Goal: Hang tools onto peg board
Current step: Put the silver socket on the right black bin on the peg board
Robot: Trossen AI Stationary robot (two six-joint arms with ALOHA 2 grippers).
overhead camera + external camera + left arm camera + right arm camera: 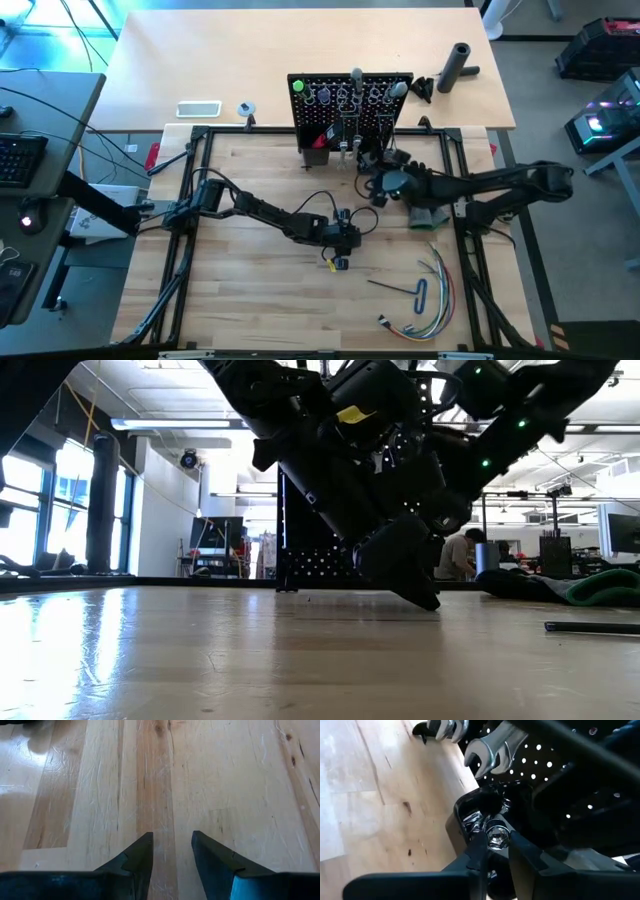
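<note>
Right gripper [496, 851] | your fingers are clamped on a silver wrench [496, 837] at foot of the peg board [350, 100], probably to lift it to a hook | left gripper [172, 851] waits apart over bare table [225, 780].

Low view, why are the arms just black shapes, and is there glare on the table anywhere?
Low view: bright windows and ceiling lights backlight the arms, and glare streaks the table at left. Left wrist view: a soft sheen on the wood by the left gripper. Right wrist view: the wrench is shiny.
</note>
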